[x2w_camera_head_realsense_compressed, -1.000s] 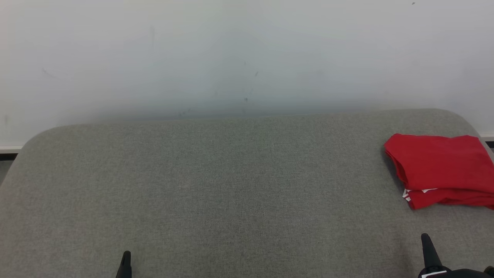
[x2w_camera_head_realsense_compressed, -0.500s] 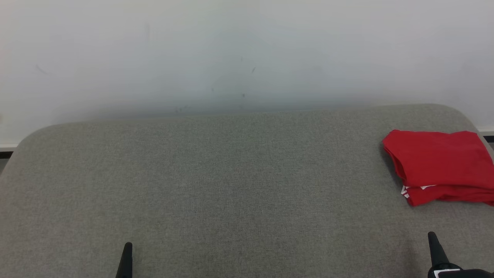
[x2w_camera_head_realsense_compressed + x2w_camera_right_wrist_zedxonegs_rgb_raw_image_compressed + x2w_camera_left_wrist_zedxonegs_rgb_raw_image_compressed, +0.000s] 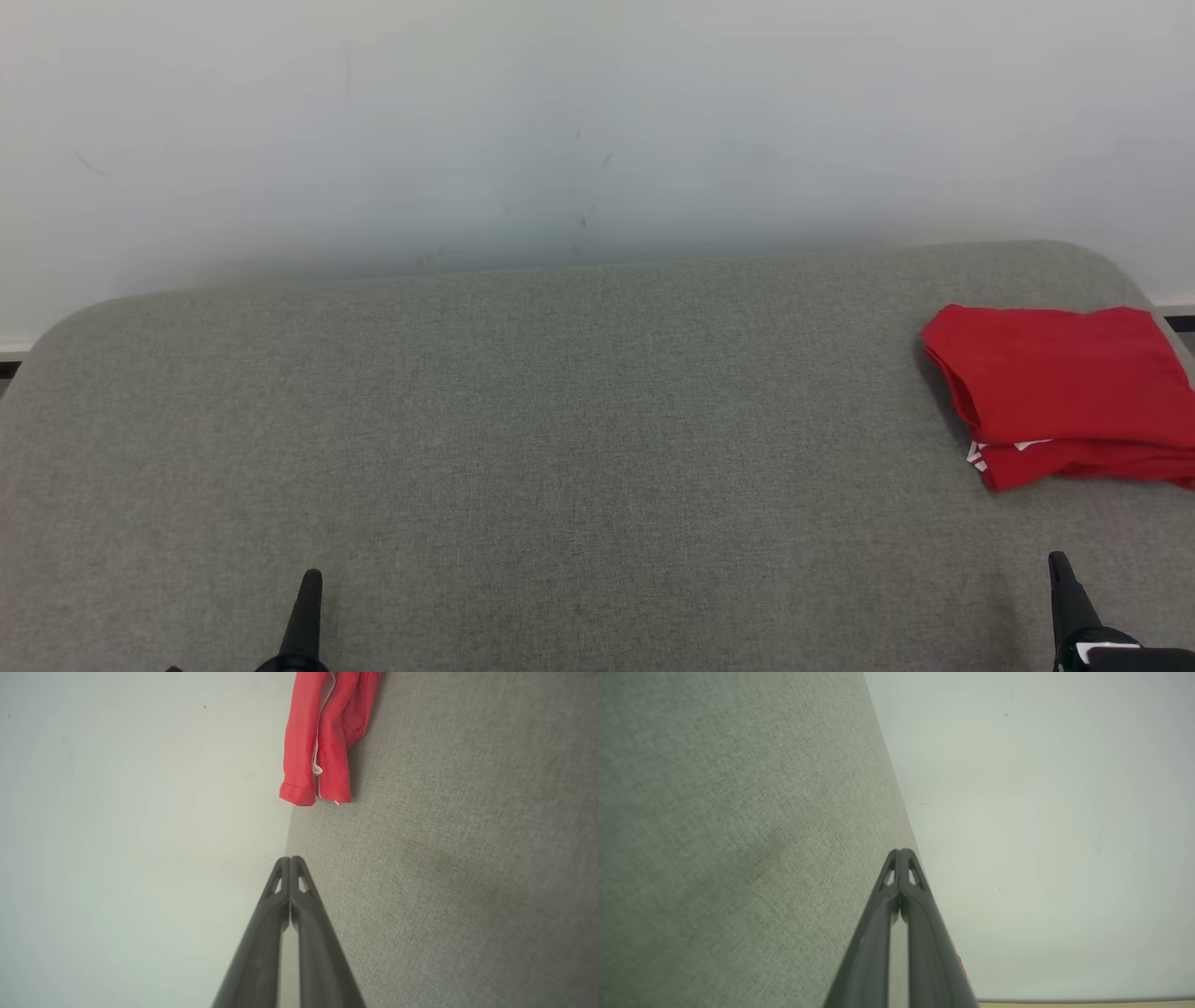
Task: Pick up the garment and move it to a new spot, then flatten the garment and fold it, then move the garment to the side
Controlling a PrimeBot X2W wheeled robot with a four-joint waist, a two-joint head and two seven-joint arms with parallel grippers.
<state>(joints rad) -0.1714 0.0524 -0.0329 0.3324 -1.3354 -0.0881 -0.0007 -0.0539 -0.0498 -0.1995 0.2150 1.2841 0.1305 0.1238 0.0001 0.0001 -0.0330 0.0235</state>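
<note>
- A wide grey fabric cushion (image 3: 560,420) with rounded far corners spreads across the head view. A plain pale wall (image 3: 560,121) rises behind its far edge.
- The red garment (image 3: 1060,392) lies folded into a compact, roughly rectangular stack on the far right part of the cushion, close to the rounded right corner. Its right side is cut off by the picture's edge.
- A little white print (image 3: 977,455) peeks out between the folded layers at the stack's near left corner (too small to read).
- The left gripper (image 3: 309,597) points up over the cushion's near edge, left of the middle and well apart from the garment.
- In the left wrist view its two dark fingers (image 3: 922,933) are pressed together with the tips touching, and nothing is between them.
- The right gripper (image 3: 1062,579) points up over the near right part of the cushion. It is nearer the robot than the garment and apart from it, with bare grey fabric between the two.
- In the right wrist view its fingers (image 3: 264,947) likewise meet at the tips, closed on nothing.
- The right wrist view also shows the garment's stacked hems lying on the cushion beyond the fingertips, by the cushion's edge, with the wall behind.
- In both wrist views a soft shadow darkens the cushion beside the closed gripper.
</note>
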